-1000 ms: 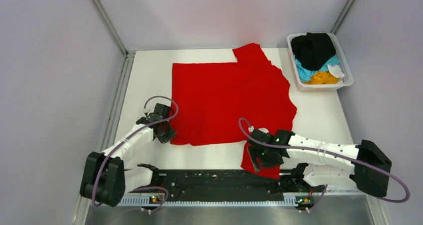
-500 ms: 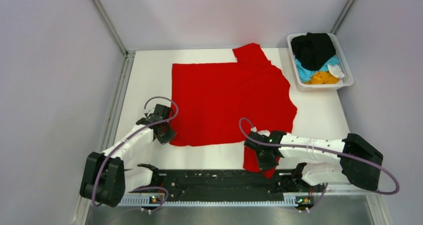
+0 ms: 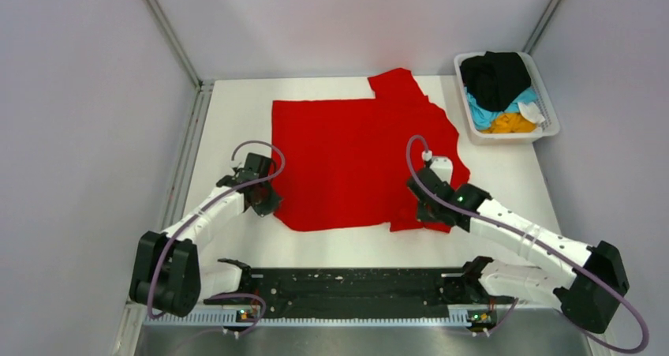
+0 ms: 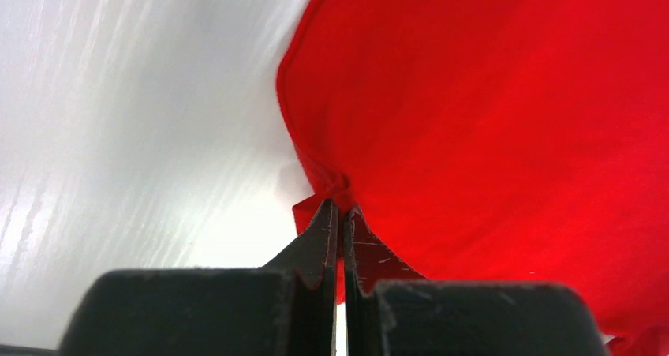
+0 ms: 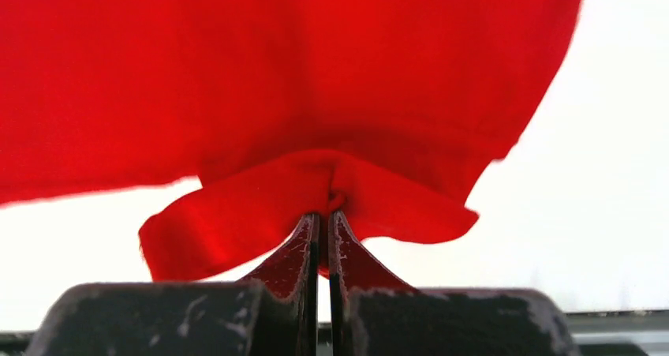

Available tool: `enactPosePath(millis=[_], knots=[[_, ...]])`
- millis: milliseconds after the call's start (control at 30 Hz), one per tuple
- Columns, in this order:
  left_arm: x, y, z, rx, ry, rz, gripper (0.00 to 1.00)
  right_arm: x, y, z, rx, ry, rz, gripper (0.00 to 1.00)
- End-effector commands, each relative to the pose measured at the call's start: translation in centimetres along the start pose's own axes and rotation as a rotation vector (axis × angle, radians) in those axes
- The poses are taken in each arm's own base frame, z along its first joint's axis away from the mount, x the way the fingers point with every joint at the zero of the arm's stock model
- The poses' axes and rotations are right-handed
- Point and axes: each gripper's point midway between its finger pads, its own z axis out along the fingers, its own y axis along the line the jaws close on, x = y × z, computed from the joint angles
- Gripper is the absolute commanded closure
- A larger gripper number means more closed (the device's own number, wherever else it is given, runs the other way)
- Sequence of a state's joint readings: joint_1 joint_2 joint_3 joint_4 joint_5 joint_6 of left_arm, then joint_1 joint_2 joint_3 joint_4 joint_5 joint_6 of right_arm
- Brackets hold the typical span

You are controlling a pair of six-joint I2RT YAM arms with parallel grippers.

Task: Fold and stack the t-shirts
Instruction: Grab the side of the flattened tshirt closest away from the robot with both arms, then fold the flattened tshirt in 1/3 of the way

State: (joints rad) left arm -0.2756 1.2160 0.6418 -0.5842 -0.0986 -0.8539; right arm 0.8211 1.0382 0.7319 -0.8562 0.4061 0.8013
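Observation:
A bright red t-shirt [image 3: 359, 155] lies spread across the middle of the white table. My left gripper [image 3: 265, 200] is shut on its near-left corner; in the left wrist view the pinched cloth [image 4: 335, 186] bunches at my left gripper [image 4: 341, 208]. My right gripper [image 3: 427, 206] is shut on the shirt's near-right sleeve, lifted and drawn over the body. The right wrist view shows that red sleeve [image 5: 315, 190] folded over my right gripper [image 5: 323, 214]. More t-shirts, black [image 3: 495, 78], light blue [image 3: 480, 108] and orange-yellow [image 3: 509, 123], lie heaped in the basket.
A white plastic basket [image 3: 550, 107] stands at the far right corner of the table. A black rail [image 3: 347, 285] runs along the near edge between the arm bases. Grey walls close in the left, back and right sides.
My right gripper shut on the near-right sleeve by the front rail and carried it up and away onto the shirt. The left gripper, holding its corner, shifted slightly away.

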Motion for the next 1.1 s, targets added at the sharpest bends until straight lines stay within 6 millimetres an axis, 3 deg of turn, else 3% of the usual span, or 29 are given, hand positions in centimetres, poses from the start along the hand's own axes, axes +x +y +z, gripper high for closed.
enactPosePath(millis=[0,200,333,500,733,867,1067], knots=[[-2.6,-3.1,-1.1,0.089,-0.055,0.009,1.00,-8.6,1.0,-1.0,-0.018,-0.246,0.042,1.00],[-4.9,-4.4,-1.4,0.113,-0.070,-0.035,1.00,-15.6,1.7,-0.5,-0.026,-0.348,0.093,1.00],[-6.5,-5.4,-1.5,0.125,-0.075,-0.055,1.00,-18.7,2.2,0.3,-0.048,-0.385,0.084,1.00],[-8.6,-6.3,-0.7,0.111,-0.067,-0.095,1.00,-21.4,1.3,2.0,-0.008,-0.397,0.069,1.00],[-11.9,-7.0,0.6,0.109,-0.101,-0.147,1.00,-24.8,1.6,4.7,-0.029,-0.420,0.019,1.00],[-14.0,-6.6,1.7,0.077,-0.119,-0.181,1.00,-26.6,1.2,6.5,0.002,-0.413,-0.001,1.00],[-15.6,-7.8,3.9,0.104,-0.100,-0.196,1.00,-29.6,1.0,9.2,0.020,-0.429,-0.055,1.00]])
